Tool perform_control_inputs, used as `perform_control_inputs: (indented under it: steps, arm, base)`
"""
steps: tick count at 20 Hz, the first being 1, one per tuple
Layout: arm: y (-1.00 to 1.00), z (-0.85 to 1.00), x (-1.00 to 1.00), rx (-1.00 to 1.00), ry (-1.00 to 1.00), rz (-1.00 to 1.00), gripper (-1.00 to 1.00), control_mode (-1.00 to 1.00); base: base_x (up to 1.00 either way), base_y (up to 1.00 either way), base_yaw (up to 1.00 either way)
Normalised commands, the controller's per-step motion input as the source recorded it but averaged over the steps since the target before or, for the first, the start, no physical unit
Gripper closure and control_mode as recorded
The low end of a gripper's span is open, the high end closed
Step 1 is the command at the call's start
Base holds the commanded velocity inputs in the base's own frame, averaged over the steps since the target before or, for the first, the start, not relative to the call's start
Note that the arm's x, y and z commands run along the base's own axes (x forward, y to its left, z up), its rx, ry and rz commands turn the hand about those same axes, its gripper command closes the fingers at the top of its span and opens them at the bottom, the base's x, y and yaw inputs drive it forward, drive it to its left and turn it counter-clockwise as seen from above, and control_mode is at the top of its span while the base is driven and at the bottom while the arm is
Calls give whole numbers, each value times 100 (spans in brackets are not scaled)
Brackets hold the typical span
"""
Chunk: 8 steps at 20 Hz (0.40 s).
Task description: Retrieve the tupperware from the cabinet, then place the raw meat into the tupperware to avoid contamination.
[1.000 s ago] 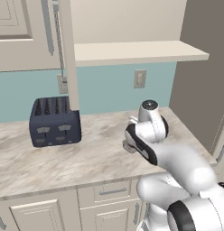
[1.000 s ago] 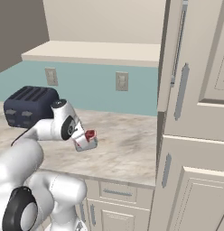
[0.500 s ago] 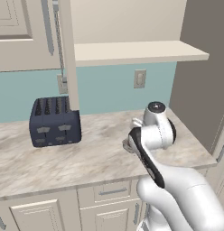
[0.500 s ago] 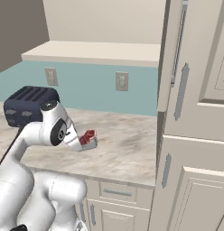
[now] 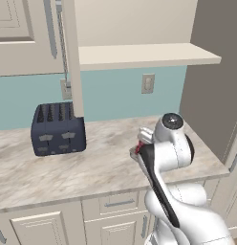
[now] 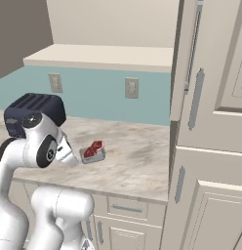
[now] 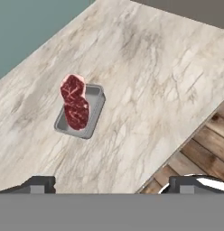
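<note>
Dark blue four-slot toaster (image 5: 58, 129) at the left end of the marble table (image 5: 91, 167), standing against the back edge below the teal wall. Above it, beige wall cabinet (image 5: 25, 36) with one door swung out edge-on and a long grey bar handle hanging down; plain beige shelf (image 5: 144, 55) running rightward from that door, bare on its visible top. Two wall outlets on the teal backsplash, one just behind the toaster, one further right.

Toward the middle of the table, nearer the front edge than the back: small grey tupperware tray (image 7: 81, 112), shallow and rectangular, flat on the marble. Raw meat (image 7: 74, 103) inside it, a red chunk with pale streaks, standing up and reaching past the tray's rim at one end. Same tray and meat seen from the right base view as a small grey dish with red on top (image 6: 93, 152), well apart from the toaster.

Gripper (image 7: 111, 184) above the table's front edge, clear of the tray and touching nothing; fingers (image 7: 39, 183) spread wide apart, nothing between them. White arm bent over the front edge of the table, partly hiding the tray in the left base view.

At the right end, tall beige cabinet unit (image 6: 211, 146) with raised-panel doors and vertical grey handles, meeting the table's right edge.
</note>
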Motion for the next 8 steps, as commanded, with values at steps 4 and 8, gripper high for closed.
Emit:
perform_control_inputs:
  steps: [4, 8]
  arm:
    - [24, 38, -39, -4, -11, 4, -100, -100]
    - [27, 42, -36, -5, -12, 3, -100, -100]
  base:
    - [0, 0, 0]
    - [0, 0, 0]
